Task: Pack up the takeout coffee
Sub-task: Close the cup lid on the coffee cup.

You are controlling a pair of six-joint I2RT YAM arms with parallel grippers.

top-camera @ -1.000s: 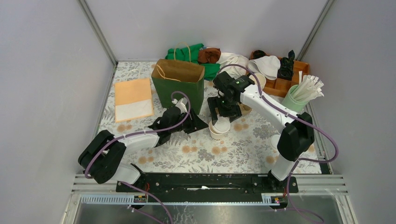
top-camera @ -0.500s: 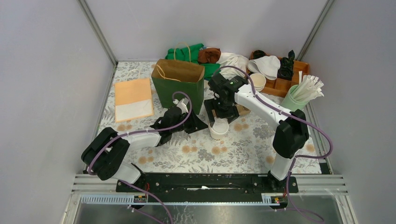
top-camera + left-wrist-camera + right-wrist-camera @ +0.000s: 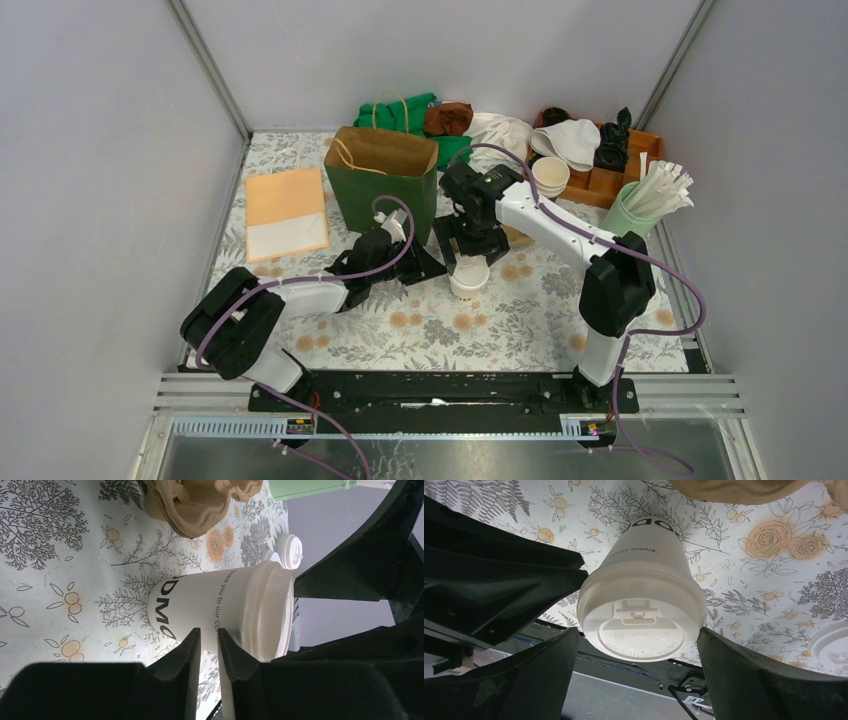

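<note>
- Right wrist view: the takeout coffee [image 3: 641,612] is standing upright on the floral table [image 3: 774,580], lid on, its long axis running vertically and pointing straight up at this camera.
- Top external view is placing it mid-table, in front of and to the right of the green paper bag [image 3: 385,185]. The left wrist view is showing the brown cup carrier [image 3: 195,502] near it, apart from it.
- Right gripper [image 3: 638,634] is hanging directly over the lid, in line with that axis. Its jaws are spread wide, one finger at each side of the lid rim, and it is holding the lid by its rim.
- Left gripper [image 3: 207,632] is lying at the takeout coffee's left flank, level with the paper wall and pointing across the axis. Its jaws are drawn in to a narrow slit with nothing between them.
- Judgement: the right gripper is sitting better for a pickup, since it already has hold of the lid. The left gripper would need to widen first.
- Judgement: the green paper bag is lying nearer the left arm.
</note>
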